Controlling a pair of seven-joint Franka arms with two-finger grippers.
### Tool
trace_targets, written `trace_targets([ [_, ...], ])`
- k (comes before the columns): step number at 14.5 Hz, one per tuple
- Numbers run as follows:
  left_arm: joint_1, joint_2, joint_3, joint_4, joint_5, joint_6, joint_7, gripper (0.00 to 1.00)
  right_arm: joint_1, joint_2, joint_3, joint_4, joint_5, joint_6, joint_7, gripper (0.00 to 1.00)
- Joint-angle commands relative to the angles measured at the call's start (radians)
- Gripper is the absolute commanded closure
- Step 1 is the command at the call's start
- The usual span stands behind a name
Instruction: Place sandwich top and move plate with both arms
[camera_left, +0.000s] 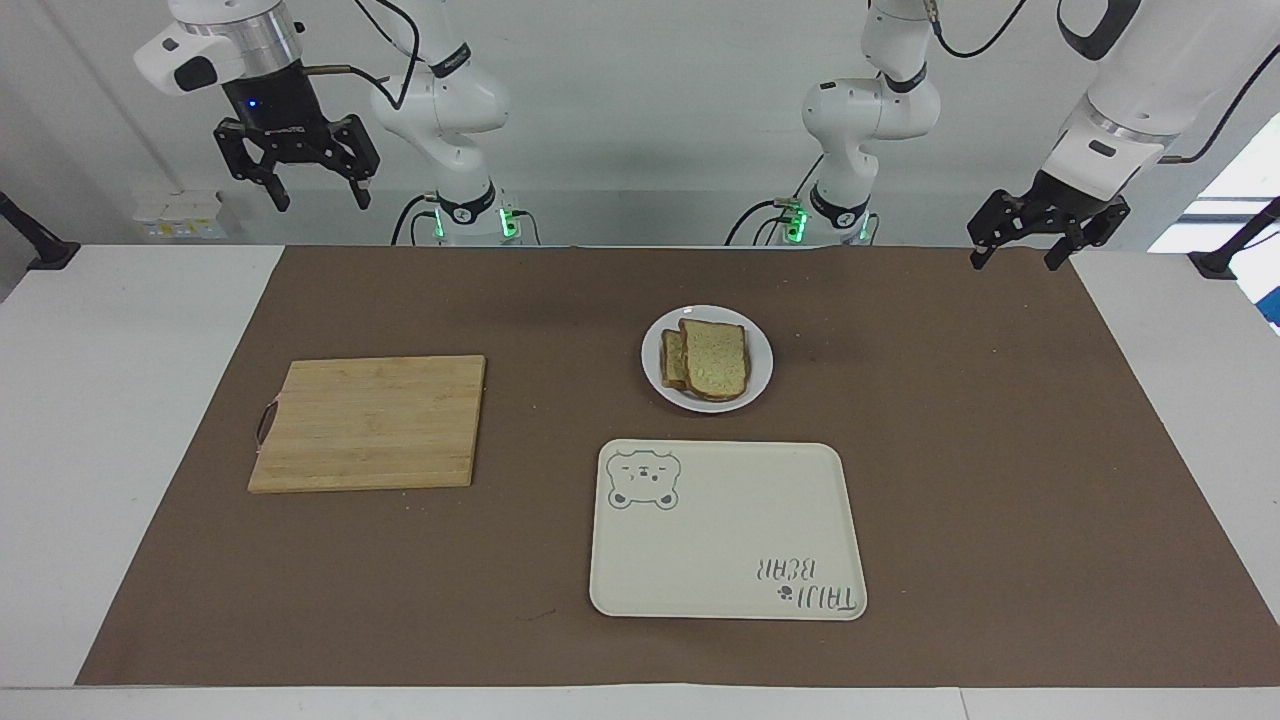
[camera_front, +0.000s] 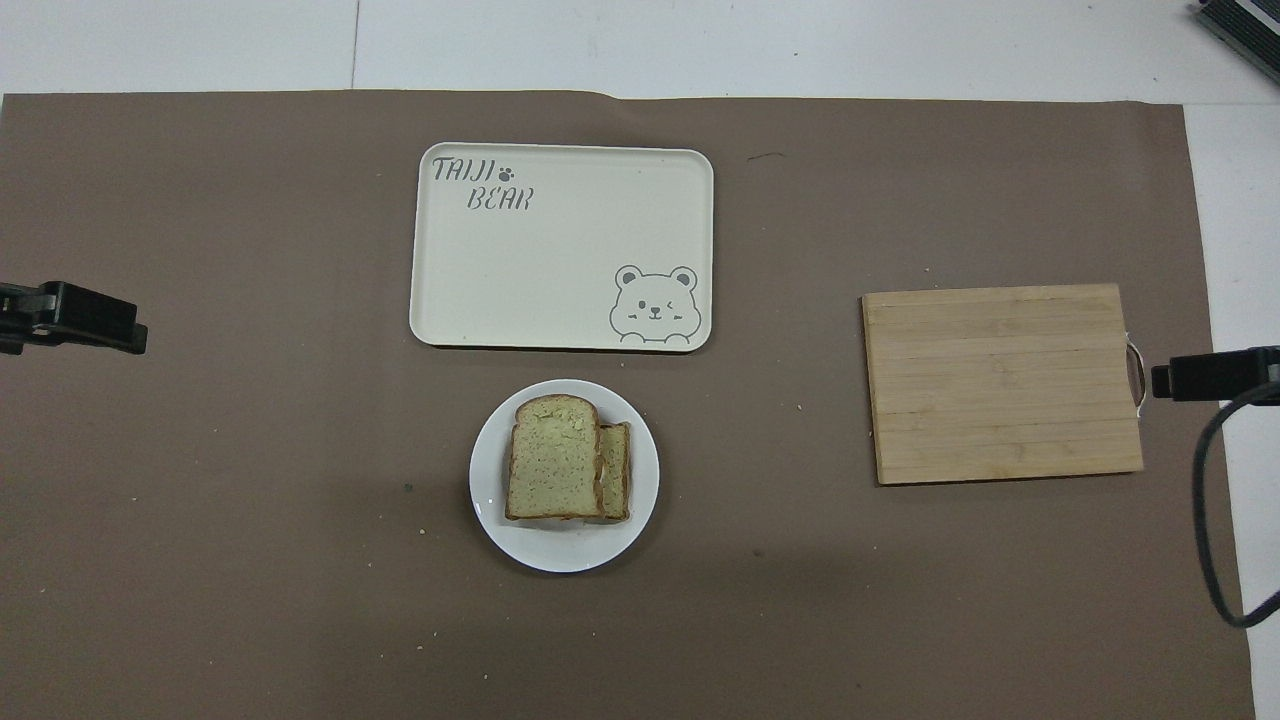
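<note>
A plain speckled bread slice, the sandwich top (camera_left: 716, 358) (camera_front: 553, 470), lies on a second slice (camera_left: 671, 360) (camera_front: 616, 482) that it mostly covers. Both lie on the small white plate (camera_left: 760, 362) (camera_front: 565, 550) in the middle of the mat. My right gripper (camera_left: 320, 203) (camera_front: 1200, 375) is open and empty, raised high at the right arm's end of the table, over the mat's side edge. My left gripper (camera_left: 1012, 262) (camera_front: 100, 320) is open and empty, and waits raised over the mat's side edge at the left arm's end.
A cream tray with a bear drawing (camera_left: 725, 530) (camera_front: 560, 245) lies just farther from the robots than the plate. A wooden cutting board (camera_left: 370, 422) (camera_front: 1003, 382) lies toward the right arm's end. A brown mat (camera_left: 1000, 450) covers the table.
</note>
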Motion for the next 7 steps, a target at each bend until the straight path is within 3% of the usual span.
trace_targets([
  [1,0.004,0.004,0.001,0.015,-0.009,-0.021,0.009,0.0,-0.001,-0.015,0.005,-0.007,0.0,-0.01,-0.026,0.0],
  [7,0.004,0.004,0.001,0.017,-0.009,-0.02,0.009,0.0,-0.013,-0.015,-0.007,-0.007,-0.002,-0.01,-0.024,0.0],
])
